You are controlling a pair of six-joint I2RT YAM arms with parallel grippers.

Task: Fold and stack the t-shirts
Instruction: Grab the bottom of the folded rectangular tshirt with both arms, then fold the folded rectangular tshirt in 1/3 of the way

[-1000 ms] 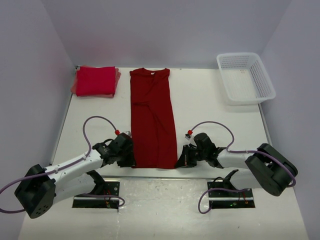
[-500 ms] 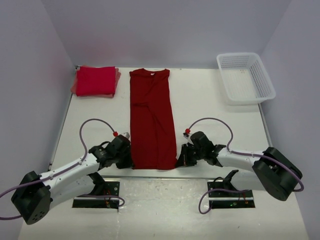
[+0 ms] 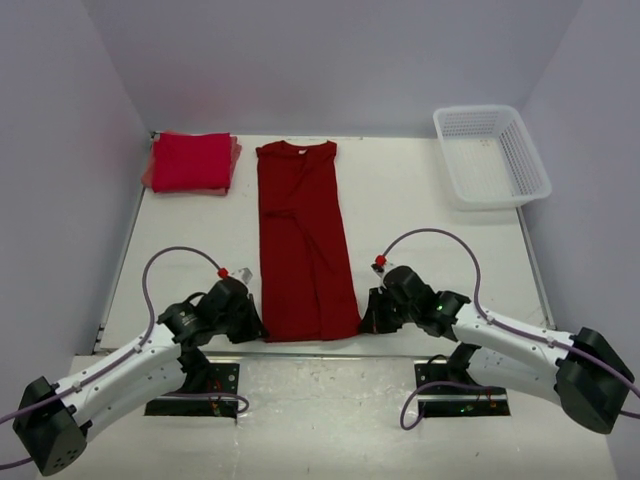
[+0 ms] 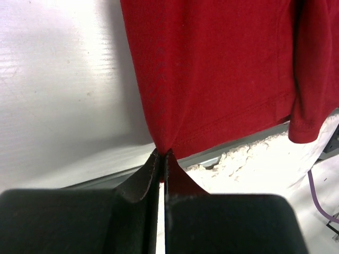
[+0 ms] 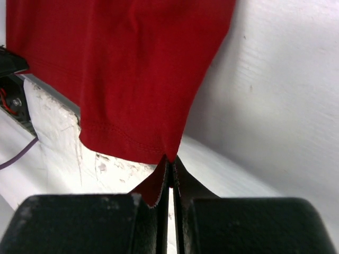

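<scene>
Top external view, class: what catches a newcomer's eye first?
A long dark red t-shirt lies down the middle of the table, the left gripper and right gripper shut on its near corners. A folded bright red stack sits far left, a white basket far right.

I see bare table [image 3: 420, 210] to pass over between the long crimson t-shirt [image 3: 303, 240] and the white basket [image 3: 490, 155] at far right. A folded red stack [image 3: 192, 162] fills the far left corner, with only a narrow gap to the shirt.
</scene>
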